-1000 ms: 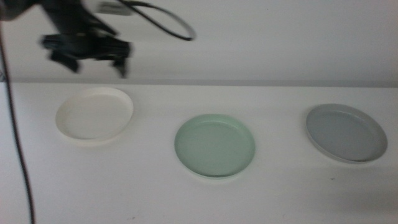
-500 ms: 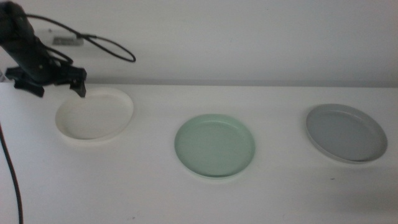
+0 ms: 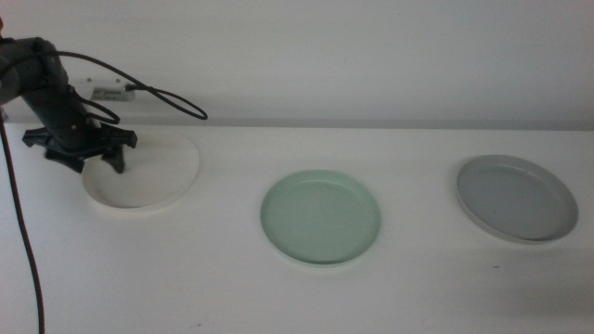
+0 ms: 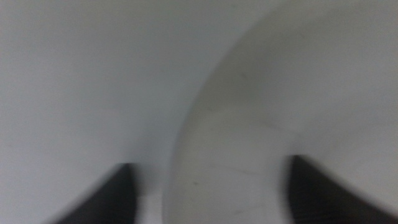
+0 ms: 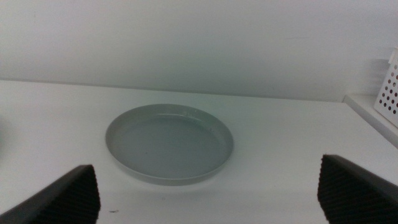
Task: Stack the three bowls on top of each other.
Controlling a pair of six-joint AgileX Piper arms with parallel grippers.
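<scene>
The smooth round cream bowl (image 3: 144, 172) lies under the left gripper (image 3: 85, 158), jaws spread astride its low rim.

a white table (image 3: 186, 278) meets a plain pale wall (image 3: 371, 56), with a white perforated basket (image 5: 388, 87) at one side.

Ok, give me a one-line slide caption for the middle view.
Left claw open over the cream-white bowl's rim; mint bowl and grey bowl lie apart.
</scene>
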